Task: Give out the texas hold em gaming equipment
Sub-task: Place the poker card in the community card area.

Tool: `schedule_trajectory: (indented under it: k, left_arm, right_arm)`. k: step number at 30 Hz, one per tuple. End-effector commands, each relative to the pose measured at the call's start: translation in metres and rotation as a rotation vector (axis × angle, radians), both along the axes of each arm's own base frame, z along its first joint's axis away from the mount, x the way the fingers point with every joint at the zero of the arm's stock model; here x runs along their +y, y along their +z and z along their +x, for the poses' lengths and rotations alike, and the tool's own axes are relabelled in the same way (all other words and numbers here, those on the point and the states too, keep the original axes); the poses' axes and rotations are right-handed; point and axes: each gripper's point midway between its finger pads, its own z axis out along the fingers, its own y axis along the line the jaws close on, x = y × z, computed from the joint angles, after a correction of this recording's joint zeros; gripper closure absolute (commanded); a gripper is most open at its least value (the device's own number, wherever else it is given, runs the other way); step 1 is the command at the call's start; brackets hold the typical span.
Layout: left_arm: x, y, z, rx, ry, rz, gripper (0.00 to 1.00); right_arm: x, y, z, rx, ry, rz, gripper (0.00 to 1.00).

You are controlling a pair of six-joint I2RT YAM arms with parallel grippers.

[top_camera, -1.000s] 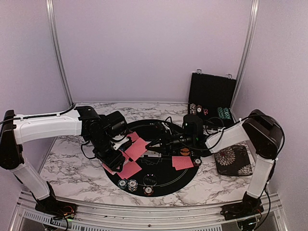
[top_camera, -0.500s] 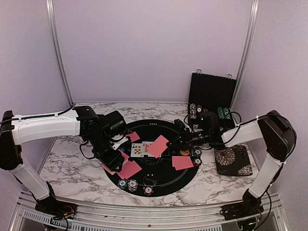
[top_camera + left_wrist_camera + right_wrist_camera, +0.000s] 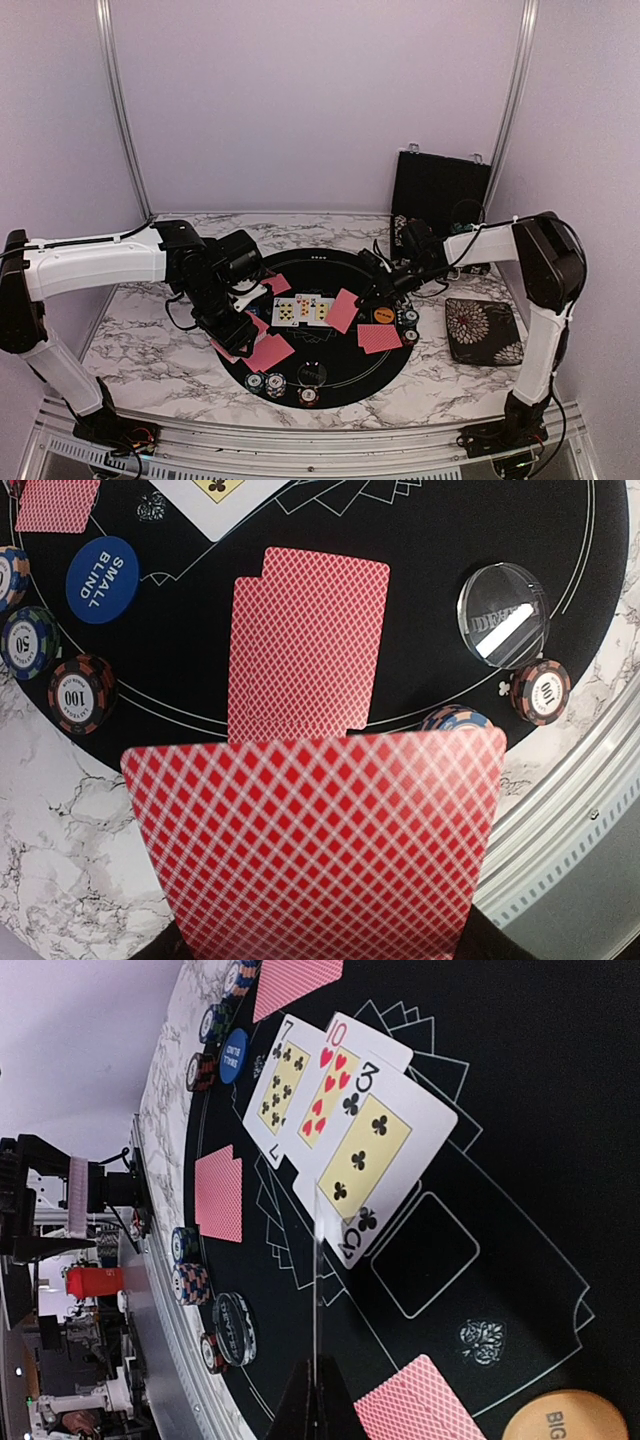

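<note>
My left gripper point(image 3: 228, 326) is shut on a stack of red-backed playing cards point(image 3: 315, 840) that fills the lower left wrist view and hides the fingers. Below it two red-backed cards point(image 3: 310, 645) lie overlapped on the black mat point(image 3: 345, 372). My right gripper point(image 3: 318, 1365) is shut on one card point(image 3: 317, 1280), seen edge-on in its wrist view and red-backed point(image 3: 343, 310) from above. Just left of it, the seven of clubs point(image 3: 280, 1085), ten of hearts point(image 3: 330, 1085) and three of clubs point(image 3: 370, 1160) lie face up in a row.
A blue small-blind button point(image 3: 100, 572), a dealer button point(image 3: 502, 615) and striped chips point(image 3: 80, 692) ring the mat's near edge. An orange button point(image 3: 384, 315) and another face-down card point(image 3: 378, 337) lie at right. The chip case point(image 3: 440, 190) stands behind; a floral pad point(image 3: 484, 330) lies far right.
My right gripper has drawn back to the right from the mat's middle with a red-backed card in it, uncovering the face-up row. The left arm has not moved.
</note>
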Motion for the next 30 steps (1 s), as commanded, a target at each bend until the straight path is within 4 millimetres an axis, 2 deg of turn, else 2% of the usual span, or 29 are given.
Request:
schedule_trajectory:
  k: [1,11,16,23,30]
  left_arm:
    - [-0.004,0.011,0.004,-0.016,-0.014,-0.035,0.49]
    - [-0.003,0.009,0.004,-0.011,-0.013,-0.033,0.49]
    - [-0.004,0.008,0.004,-0.008,-0.016,-0.031,0.49]
    - [-0.002,0.007,0.004,-0.007,-0.009,-0.029,0.49]
    - [-0.001,0.007,0.003,-0.006,-0.004,-0.031,0.49]
  right_arm:
    - [-0.006,-0.005,0.010,-0.060,0.052,-0.064,1.00]
    - [-0.005,-0.034,0.025,-0.065,0.112,-0.153,1.00]
    - [0.000,-0.040,0.034,-0.094,0.103,-0.211,1.00]
    - [0.012,-0.046,0.043,-0.142,0.104,-0.289,0.94]
    - [0.017,-0.054,0.045,-0.162,0.118,-0.337,0.80]
